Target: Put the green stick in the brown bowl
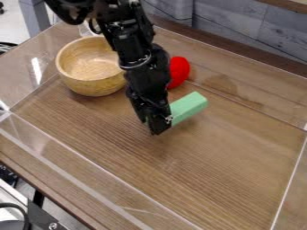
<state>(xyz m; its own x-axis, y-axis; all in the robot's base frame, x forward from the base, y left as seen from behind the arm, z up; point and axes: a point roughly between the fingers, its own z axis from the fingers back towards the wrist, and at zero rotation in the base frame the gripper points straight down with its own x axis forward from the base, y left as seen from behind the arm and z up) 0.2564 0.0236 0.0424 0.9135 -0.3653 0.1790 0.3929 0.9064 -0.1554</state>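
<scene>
The green stick (188,109), a mint-green bar, sits at the middle of the wooden table, its left end between the fingers of my gripper (159,124). The black gripper points down and is shut on that end of the stick. Whether the stick rests on the table or is slightly lifted I cannot tell. The brown bowl (88,66), round and tan with a pale speckled inside, stands at the back left, apart from the gripper, with nothing in it.
A red strawberry-like toy (178,70) lies just behind the arm, between bowl and stick. A clear plastic wall (144,202) rims the table along the front and sides.
</scene>
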